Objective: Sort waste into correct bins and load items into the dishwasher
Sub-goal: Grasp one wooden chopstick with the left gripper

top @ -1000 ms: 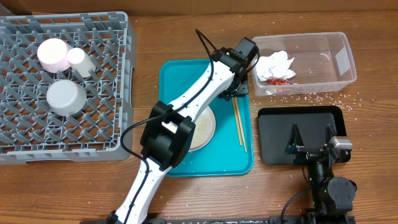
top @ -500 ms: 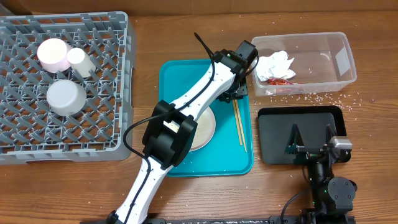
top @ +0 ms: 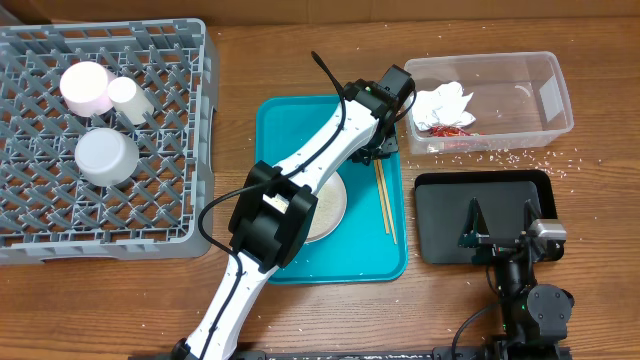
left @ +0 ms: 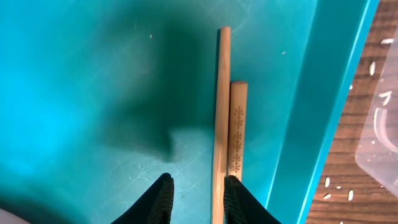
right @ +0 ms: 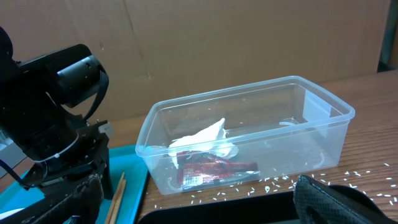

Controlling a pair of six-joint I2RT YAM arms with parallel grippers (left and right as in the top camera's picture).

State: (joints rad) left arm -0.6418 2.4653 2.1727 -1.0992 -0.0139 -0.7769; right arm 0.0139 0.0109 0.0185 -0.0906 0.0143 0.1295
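1. Left gripper [left: 199, 190]: you see it lowered onto the right side of the teal tray [top: 285, 130], above the far end of the chopsticks [left: 222, 112]. Its jaws stand only partly apart. In the left wrist view the longer stick runs up between the two fingers [left: 163, 198], close against the right-hand one, with a clear gap to the other. The shorter, patterned stick runs on under the right-hand fingertip. Neither stick is clamped; both lie flat on the tray floor, side by side and touching, parallel to the tray's right rim.

2. Right gripper [right: 205, 211]: you find it over the black tray [top: 440, 235], jaws spread wide, with nothing between them.

3. Plate [top: 337, 205]: it lies on the teal tray, largely covered by the left arm.

4. Dish rack [top: 170, 215]: it stands at the left of the table and holds the pinkish-white bowl [top: 85, 87], the small white cup [top: 125, 97] just beside it, and the white bowl [top: 105, 155] nearer the front.

5. Clear tub [top: 530, 95]: it stands at the right rear, behind the black tray. The crumpled napkin [top: 442, 102] and the red wrapper [top: 452, 128] lie at its left end.

6. Rice grains [top: 500, 155]: they are scattered on the wooden table between the tub and the black tray.
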